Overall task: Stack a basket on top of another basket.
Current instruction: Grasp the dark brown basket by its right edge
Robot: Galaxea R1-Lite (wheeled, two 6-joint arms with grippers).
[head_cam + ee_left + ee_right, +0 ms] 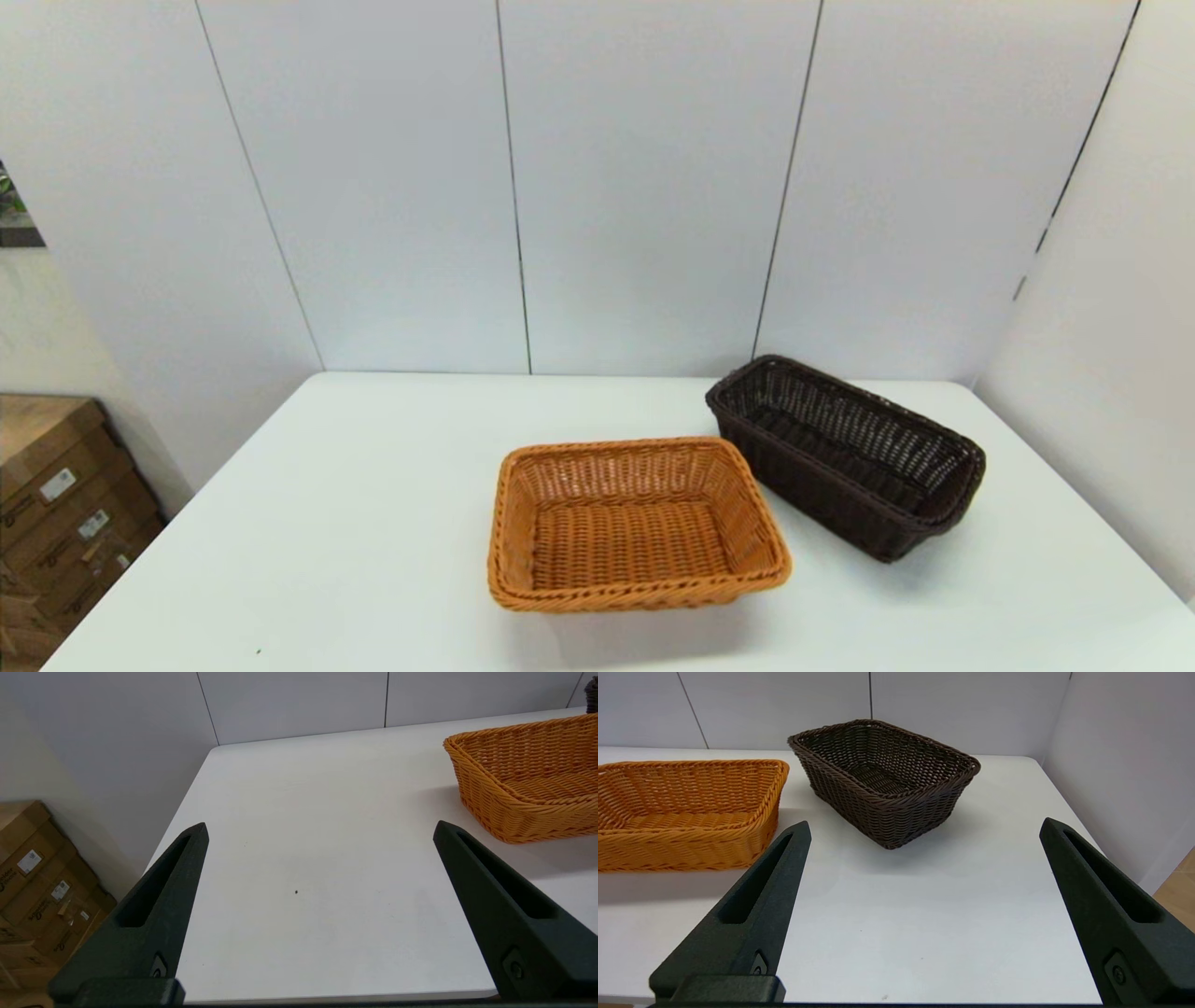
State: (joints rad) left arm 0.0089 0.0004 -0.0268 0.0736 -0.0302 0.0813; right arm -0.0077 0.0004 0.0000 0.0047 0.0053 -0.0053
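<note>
The dark brown basket stands empty on the table at the right rear, turned at an angle. Just left and in front of it sits the orange-tan basket, also empty, its right rear corner almost touching the dark one. Neither arm shows in the head view. My left gripper hangs open near the table's front left, apart from the orange-tan basket. My right gripper is open near the front right, short of the dark basket, with nothing between its fingers.
The white table is backed by grey wall panels, with another wall close along its right edge. Cardboard boxes stand on the floor beyond the table's left edge.
</note>
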